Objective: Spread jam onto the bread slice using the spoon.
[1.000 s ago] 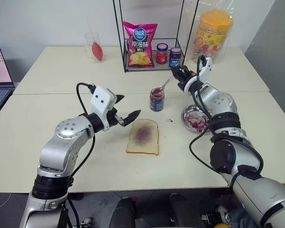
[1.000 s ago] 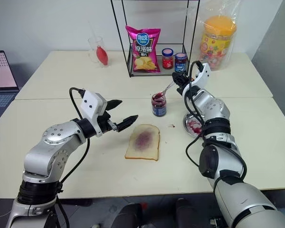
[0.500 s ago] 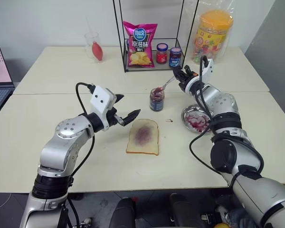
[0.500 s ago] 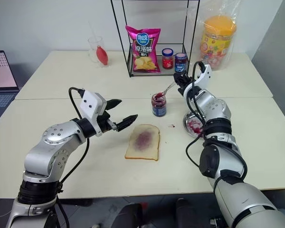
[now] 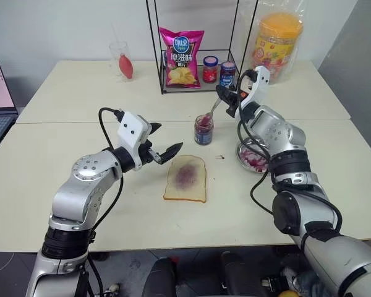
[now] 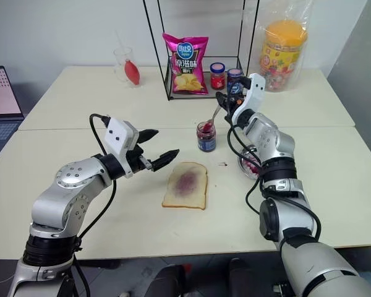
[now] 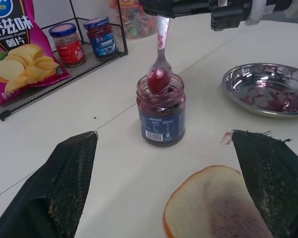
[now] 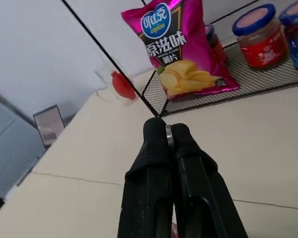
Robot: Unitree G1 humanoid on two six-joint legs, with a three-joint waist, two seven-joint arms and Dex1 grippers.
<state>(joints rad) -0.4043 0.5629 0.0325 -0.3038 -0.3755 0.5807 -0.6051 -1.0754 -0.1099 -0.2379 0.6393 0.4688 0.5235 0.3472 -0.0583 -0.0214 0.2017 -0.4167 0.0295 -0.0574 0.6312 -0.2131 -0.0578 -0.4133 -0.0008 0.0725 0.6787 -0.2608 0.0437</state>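
Note:
An open glass jar of dark jam point(image 5: 203, 129) stands mid-table with a blue label. The spoon point(image 7: 160, 64) hangs steeply over it, its jam-coated bowl at the jar's mouth. My right gripper point(image 5: 226, 99) is shut on the spoon's handle above and right of the jar. The bread slice point(image 5: 186, 177), with a purple smear in its centre, lies in front of the jar. My left gripper point(image 5: 164, 148) hovers open just left of the bread, its two fingers point(image 7: 64, 183) wide apart.
A metal dish point(image 5: 253, 156) smeared with jam sits right of the jar. A wire rack point(image 5: 198, 80) behind holds a chips bag point(image 5: 181, 57), a red jar point(image 5: 211, 69) and a blue jar point(image 5: 228, 73). A snack tub point(image 5: 275, 46) stands at back right.
My right gripper has rolled and shifted left toward the jar, tipping the spoon from slanted to nearly upright over the jar's mouth. The left arm has stayed still.

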